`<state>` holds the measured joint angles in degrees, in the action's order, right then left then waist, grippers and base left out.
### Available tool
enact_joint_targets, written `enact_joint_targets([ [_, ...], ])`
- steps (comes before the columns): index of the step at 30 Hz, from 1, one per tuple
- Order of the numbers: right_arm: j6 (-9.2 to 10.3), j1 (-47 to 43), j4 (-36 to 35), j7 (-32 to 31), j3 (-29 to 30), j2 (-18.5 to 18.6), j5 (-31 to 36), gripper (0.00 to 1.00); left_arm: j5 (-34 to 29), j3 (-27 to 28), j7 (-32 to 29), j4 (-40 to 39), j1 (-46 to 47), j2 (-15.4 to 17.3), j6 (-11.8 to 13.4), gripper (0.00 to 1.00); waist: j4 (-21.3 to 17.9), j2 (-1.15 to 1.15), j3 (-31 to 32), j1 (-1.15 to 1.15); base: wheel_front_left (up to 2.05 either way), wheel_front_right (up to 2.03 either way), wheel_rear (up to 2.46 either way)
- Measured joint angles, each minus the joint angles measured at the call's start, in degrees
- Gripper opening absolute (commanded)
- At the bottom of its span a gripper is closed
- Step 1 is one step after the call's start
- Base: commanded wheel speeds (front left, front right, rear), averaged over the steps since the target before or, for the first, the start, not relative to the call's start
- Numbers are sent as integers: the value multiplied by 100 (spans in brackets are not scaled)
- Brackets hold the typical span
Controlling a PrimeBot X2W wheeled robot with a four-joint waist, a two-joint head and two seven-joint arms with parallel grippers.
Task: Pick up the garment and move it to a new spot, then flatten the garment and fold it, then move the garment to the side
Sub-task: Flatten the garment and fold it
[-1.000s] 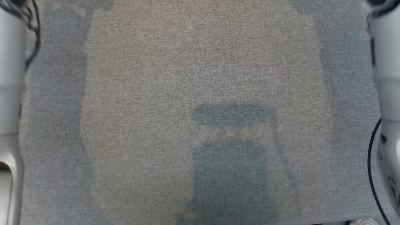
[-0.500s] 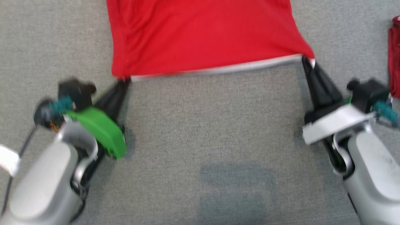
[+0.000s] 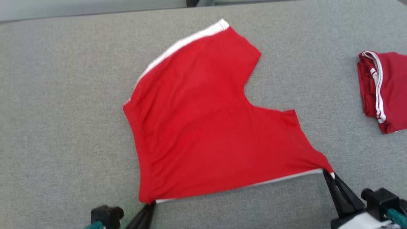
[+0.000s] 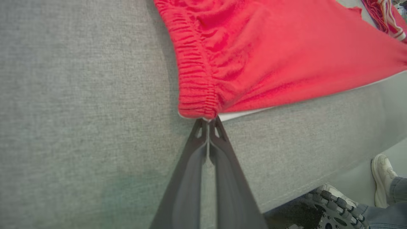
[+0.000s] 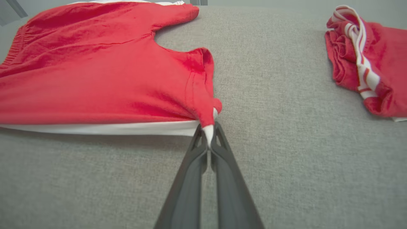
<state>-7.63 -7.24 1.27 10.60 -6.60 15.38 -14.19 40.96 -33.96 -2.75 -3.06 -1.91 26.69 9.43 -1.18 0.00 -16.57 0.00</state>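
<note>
Red shorts (image 3: 206,127), one pair, flat on grey tabletop (image 3: 63,127), well apart from folded red pile (image 3: 384,92). Waistband corner farthest from pile pinched by left claw (image 4: 208,121); hem corner nearer pile pinched by right claw (image 5: 209,131). Cloth extends away from both claws.

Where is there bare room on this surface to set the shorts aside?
Widest free patch: the grey surface left of the red shorts, up to the far edge. A narrower strip lies between the shorts and the folded red garment at right. Crowded: the near edge, where left gripper and right gripper pinch the shorts' corners.
</note>
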Motion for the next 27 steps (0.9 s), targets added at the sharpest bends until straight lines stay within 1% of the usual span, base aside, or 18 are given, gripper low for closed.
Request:
enact_joint_targets([
  [3, 0, -463, -178, -58, 144, 70, 80, 0, 127, -45, 124, -93, -363, -142, 119, 0, 0, 0, 204, 0, 0, 0, 0],
  [6, 0, -781, -417, -130, 348, 18, 77, 0, 200, -103, 169, -254, -624, -267, 240, 0, 2, 0, 351, 0, 0, 0, 0],
  [11, 1, -690, -825, -348, 455, -44, -4, 0, 286, -59, 166, -575, -732, -387, 421, 0, 4, 0, 429, 0, 0, 0, 0],
  [14, 4, -126, -903, -567, 381, 34, -18, 0, 494, 67, 67, -755, -592, -480, 447, 0, 13, 0, 343, 0, 0, 0, 0],
  [17, 8, 607, -877, -773, 210, 116, -107, 0, 637, 234, -141, -958, -177, -550, 464, 0, 40, 0, 183, 0, 0, 0, 0],
  [18, 9, 1161, -754, -877, 102, 193, -216, 0, 699, 309, -302, -1062, 163, -580, 463, 0, 76, 0, 48, 0, 0, 0, 0],
  [23, 9, 2622, -156, -1057, -215, 456, -247, 0, 976, 405, -928, -1234, 1056, -582, 316, 0, 288, 0, -313, 0, 0, 0, 0],
  [27, 11, 3737, 601, -1166, -539, 501, -311, 0, 1042, 515, -1244, -957, 1809, -600, 311, 0, 529, 0, -574, 0, 0, 0, 0],
])
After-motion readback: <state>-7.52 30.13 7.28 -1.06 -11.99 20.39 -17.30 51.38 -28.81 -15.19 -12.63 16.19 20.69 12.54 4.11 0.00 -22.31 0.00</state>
